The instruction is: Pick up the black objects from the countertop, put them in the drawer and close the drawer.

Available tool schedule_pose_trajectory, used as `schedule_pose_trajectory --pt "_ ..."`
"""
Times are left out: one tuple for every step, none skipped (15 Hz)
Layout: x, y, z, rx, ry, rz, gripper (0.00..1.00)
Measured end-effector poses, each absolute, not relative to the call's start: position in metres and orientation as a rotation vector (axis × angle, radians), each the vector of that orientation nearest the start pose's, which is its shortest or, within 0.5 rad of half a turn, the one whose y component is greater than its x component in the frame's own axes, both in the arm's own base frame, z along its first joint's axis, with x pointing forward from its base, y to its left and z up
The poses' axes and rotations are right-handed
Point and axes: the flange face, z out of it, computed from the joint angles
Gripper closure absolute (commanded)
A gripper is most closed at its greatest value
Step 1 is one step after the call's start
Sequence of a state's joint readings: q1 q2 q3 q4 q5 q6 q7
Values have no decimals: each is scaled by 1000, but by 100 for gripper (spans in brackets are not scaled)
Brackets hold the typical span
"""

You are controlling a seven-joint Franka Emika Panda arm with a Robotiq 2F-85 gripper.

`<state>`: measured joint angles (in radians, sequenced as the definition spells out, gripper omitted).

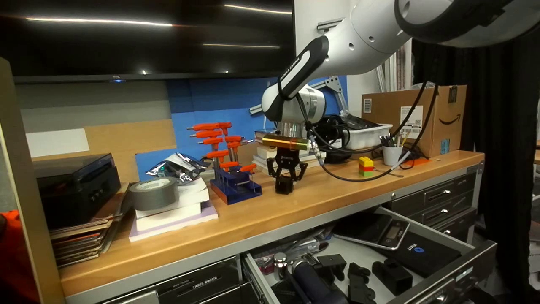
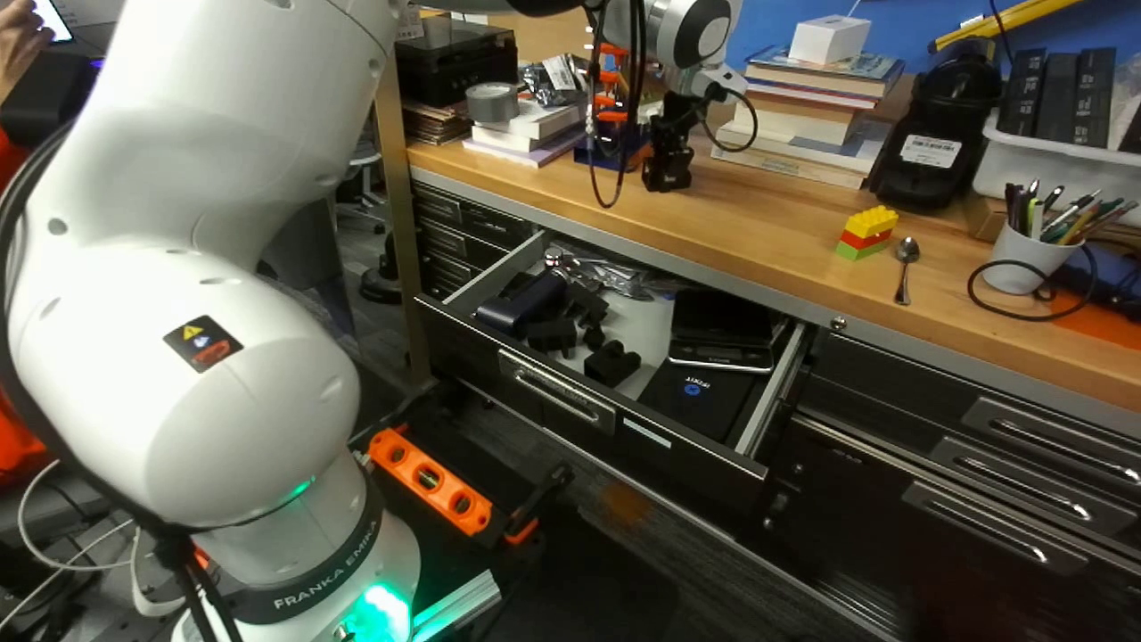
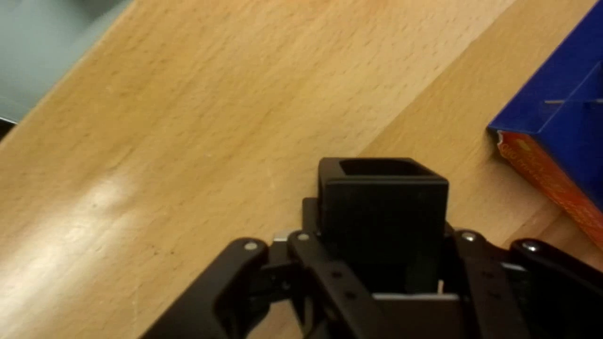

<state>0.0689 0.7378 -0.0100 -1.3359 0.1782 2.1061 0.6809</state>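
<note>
Starting at the left: a roll of tape point(image 1: 154, 194) lies on stacked books point(image 1: 181, 209) in both exterior views. Next comes the blue stand point(image 1: 234, 195) with red-handled tools point(image 1: 217, 155), and the wrist view adds an orange strip point(image 3: 549, 174) along its side. Just right of that, the gripper point(image 1: 284, 181) points down, and it's clenched on a black block point(image 3: 384, 221), pressing from both sides! Best seen from the wrist view is a hollow in that block. It's down by the countertop point(image 1: 320, 192); touching it or just above, I can't tell. Below, both exterior views show the drawer point(image 2: 704, 468) pulled out, with other black pieces point(image 1: 394, 276) lying inside. Moving right, toy bricks point(image 1: 365, 167) stand on the countertop, and a spoon point(image 2: 907, 254) shows clearly beside them in an exterior view. Then a cup of pens point(image 1: 392, 157), and far right, in an exterior view alone, a cardboard box point(image 1: 457, 135) with a printed smile.
</note>
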Motion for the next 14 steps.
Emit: schedule_pose_trajectory --pt "738 55 294 -2824 1008 63 71" --pt "736 57 293 -2843 976 85 71" --pt "733 58 294 -2862 939 109 71" --pt "730 59 294 -2880 900 140 71" --pt "727 60 294 -2896 863 169 71" --pt "722 59 295 -2909 828 197 71" --pt "715 58 295 -2921 797 221 71" --pt "707 57 295 -2930 773 241 71" --pt "697 54 297 -2939 753 260 71" --pt "685 51 300 -2949 739 277 71" --pt "674 48 305 -2957 725 291 71" --pt "662 45 309 -2967 711 304 72" --pt "650 43 314 -2976 701 315 72" --pt "638 40 317 -2982 694 327 72"
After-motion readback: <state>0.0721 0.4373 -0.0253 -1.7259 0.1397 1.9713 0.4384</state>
